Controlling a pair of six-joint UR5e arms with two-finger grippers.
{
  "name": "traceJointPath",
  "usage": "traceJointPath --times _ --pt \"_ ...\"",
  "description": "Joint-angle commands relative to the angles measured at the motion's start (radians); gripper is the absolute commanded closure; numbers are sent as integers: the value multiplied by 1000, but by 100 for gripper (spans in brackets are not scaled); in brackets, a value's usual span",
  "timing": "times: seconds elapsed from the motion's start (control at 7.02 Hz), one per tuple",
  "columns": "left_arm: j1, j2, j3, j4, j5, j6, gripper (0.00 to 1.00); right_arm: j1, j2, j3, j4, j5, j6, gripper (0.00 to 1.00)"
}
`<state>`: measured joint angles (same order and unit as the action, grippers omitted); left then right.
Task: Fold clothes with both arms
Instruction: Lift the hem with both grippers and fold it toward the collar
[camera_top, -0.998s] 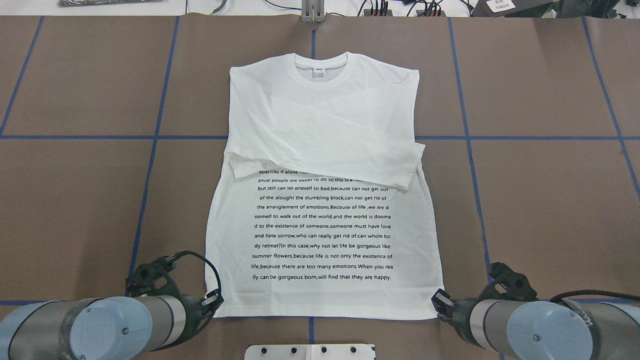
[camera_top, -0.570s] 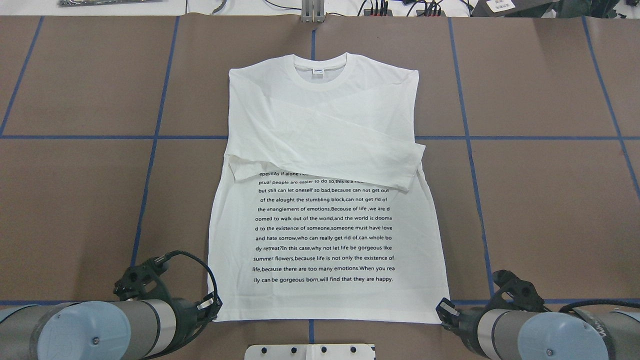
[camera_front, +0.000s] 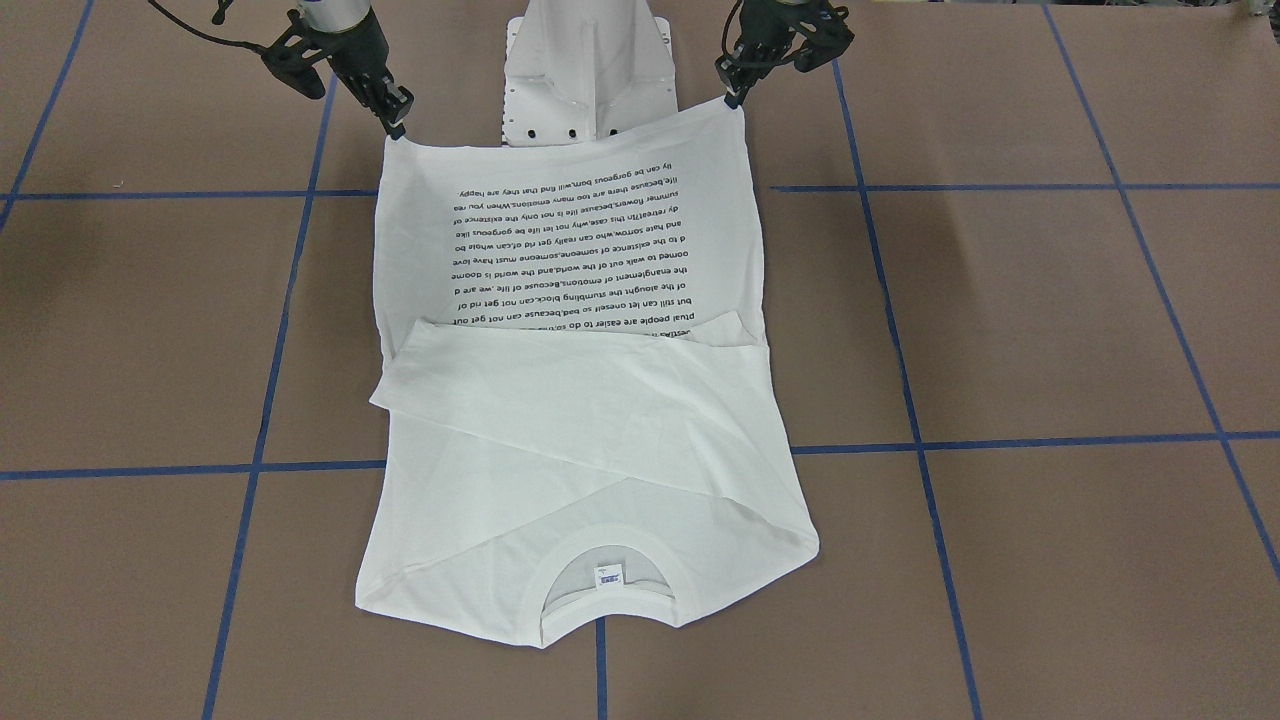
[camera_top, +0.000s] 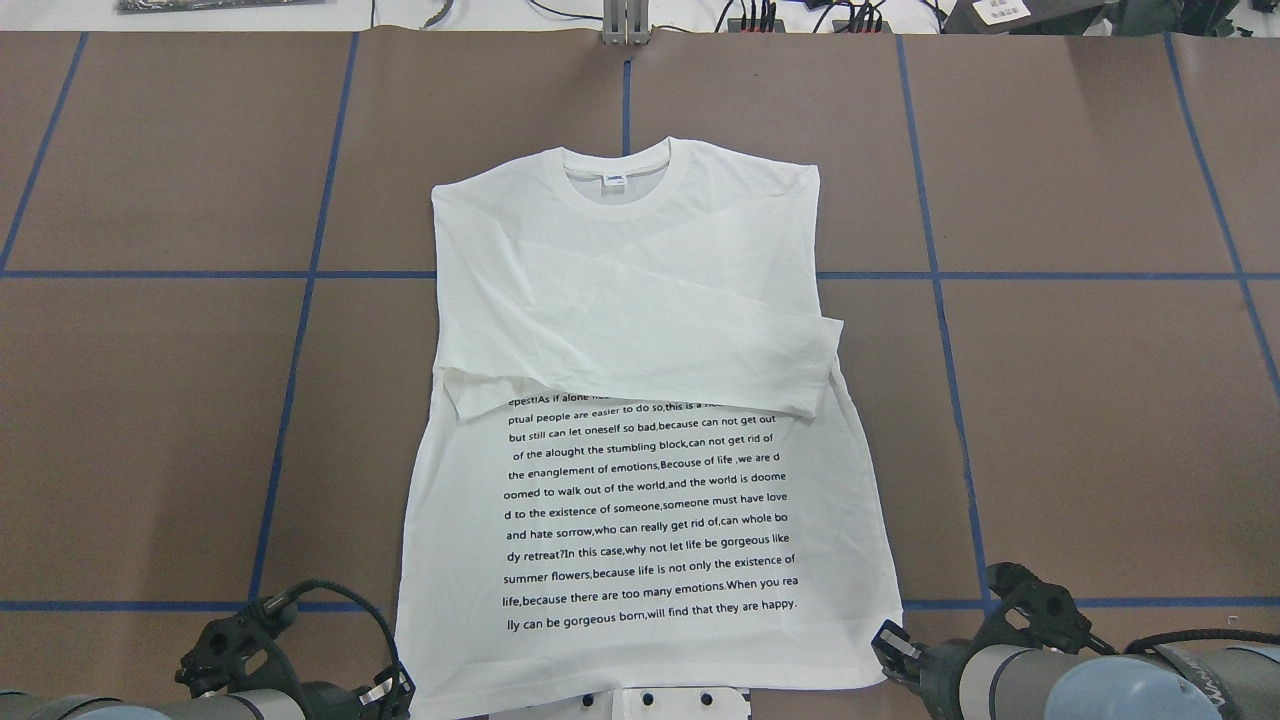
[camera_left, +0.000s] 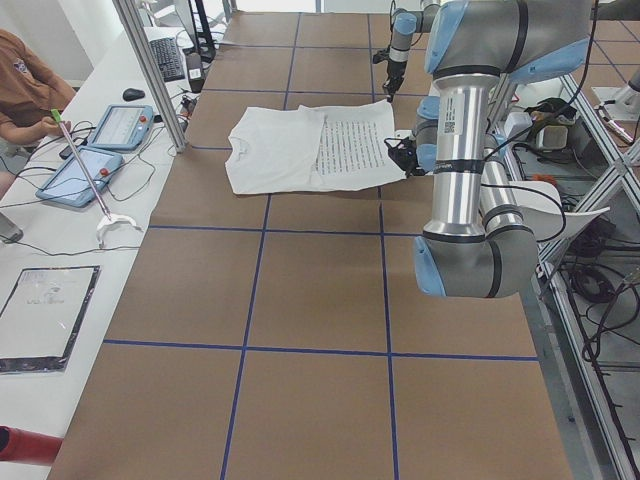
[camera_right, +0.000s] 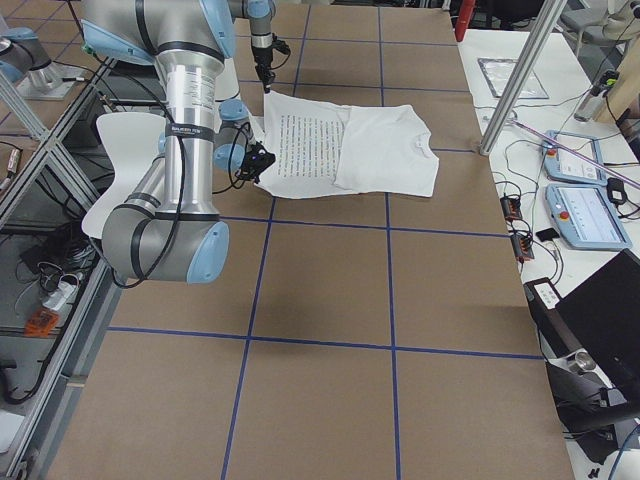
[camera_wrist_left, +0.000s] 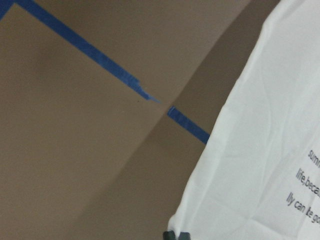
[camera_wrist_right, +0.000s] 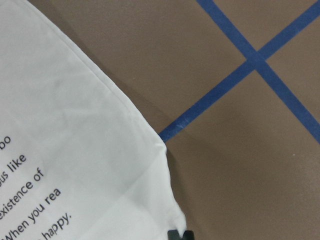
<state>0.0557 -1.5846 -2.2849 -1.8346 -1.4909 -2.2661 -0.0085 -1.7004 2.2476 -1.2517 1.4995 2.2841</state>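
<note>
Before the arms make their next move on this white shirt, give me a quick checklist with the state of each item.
1. Left pincer shut on its hem corner of the T-shirt: ok.
2. Right pincer shut on the other hem corner: ok.
3. Hem level between the two corners: cannot tell.
4. Both sleeves folded across the chest: ok.
5. Collar lying flat at the end away from the robot: ok.
</note>
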Motion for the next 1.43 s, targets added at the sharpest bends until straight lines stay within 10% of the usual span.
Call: traceJointPath --times 0.0,0.71,1.28 --pt "-5 -11 -27 0 6 -6 100 8 -1 22 0 -1 0 100" --pt "-405 -215 28 2 -104 331 100 380 63 61 -5 183 -108 100" --pt "-689 -345 325 -145 -219 510 100 778 485 -258 -288 375 -436 100"
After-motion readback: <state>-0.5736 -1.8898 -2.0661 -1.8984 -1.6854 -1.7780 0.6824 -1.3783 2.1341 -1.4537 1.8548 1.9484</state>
